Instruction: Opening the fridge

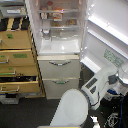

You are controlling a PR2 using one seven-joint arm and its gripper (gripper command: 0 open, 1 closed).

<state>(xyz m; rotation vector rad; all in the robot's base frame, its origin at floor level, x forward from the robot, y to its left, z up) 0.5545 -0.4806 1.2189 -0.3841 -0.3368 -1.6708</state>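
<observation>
We judge the task close to done: the fridge (59, 50) stands with its upper door (107, 30) swung wide toward the exterior view's right, shelves and food exposed. The door's inner face, with its racks, turns toward the camera, so it has passed well beyond a right angle to the cabinet.

Our arm (97, 85) reaches up from the robot's rounded white body (74, 107) at the bottom of the view, forearm angled toward the door's lower edge. The gripper (114, 79) sits at the far end of that forearm, just below and touching or nearly touching the door's bottom corner; the picture is too blurred for us to say which. We cannot tell whether its fingers are spread or pressed together, nor whether anything is pinched between them.

From the gripper, the open compartment lies off toward the exterior view's left and higher; the two lower drawers (60, 75) lie to that same side at about its own height, both closed. Beyond them stands a wooden cabinet (17, 55), well apart from the tool.

We judge the arm is held out sideways like this because the door swings on a hinge at that side, so the hand has to follow the edge outward; the body stays back, clear of the swing
</observation>
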